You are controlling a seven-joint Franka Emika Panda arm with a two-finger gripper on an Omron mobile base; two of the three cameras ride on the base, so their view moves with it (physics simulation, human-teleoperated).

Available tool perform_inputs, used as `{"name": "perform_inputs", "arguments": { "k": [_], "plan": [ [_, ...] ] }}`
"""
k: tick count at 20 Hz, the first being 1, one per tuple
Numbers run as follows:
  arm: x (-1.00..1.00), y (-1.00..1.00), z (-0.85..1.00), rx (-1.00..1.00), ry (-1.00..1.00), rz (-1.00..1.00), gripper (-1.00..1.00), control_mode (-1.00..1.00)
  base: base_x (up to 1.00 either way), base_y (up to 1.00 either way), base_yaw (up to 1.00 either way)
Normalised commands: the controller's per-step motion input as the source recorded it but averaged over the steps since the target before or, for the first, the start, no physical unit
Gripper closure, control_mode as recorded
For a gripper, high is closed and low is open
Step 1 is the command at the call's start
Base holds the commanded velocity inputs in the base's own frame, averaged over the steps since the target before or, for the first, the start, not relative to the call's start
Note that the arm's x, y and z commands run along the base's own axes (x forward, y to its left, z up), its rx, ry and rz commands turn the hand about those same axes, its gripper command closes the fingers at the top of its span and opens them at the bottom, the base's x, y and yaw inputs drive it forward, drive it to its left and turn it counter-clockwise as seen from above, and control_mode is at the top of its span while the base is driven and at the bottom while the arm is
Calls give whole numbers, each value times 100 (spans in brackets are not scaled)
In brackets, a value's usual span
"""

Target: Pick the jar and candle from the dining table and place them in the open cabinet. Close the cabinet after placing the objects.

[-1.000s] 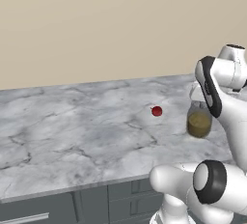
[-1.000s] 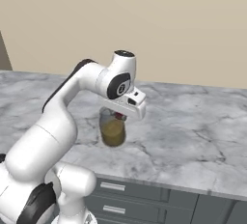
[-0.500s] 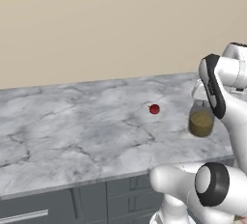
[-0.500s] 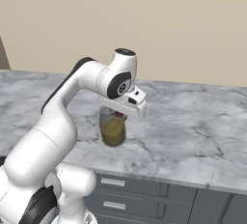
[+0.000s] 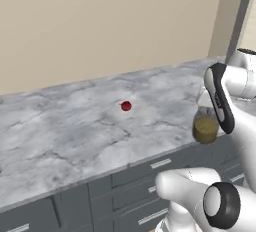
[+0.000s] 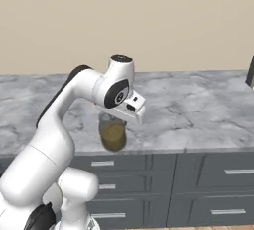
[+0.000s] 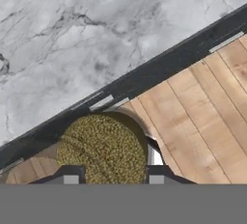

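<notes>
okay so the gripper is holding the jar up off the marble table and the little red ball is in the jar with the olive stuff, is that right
Not quite. The gripper does hold the jar lifted off the marble table, but the red ball is not in it. The left base view shows the ball lying on the tabletop, well apart from the jar. The jar's lower half holds just the olive-brown filling.

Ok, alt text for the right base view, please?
The white arm's tool holds a glass jar of olive-brown filling at the front edge of the marble dining table. Dark grey drawers with silver handles sit beneath, a beige wall behind.
</notes>
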Motion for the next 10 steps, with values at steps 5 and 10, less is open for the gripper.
{"name": "perform_inputs", "arguments": {
  "k": [5,10],
  "plan": [
    [0,0,0,0,0,0,100,100,0,-61,-41],
    [0,0,0,0,0,0,100,100,20,-99,-27]
  ]
}}
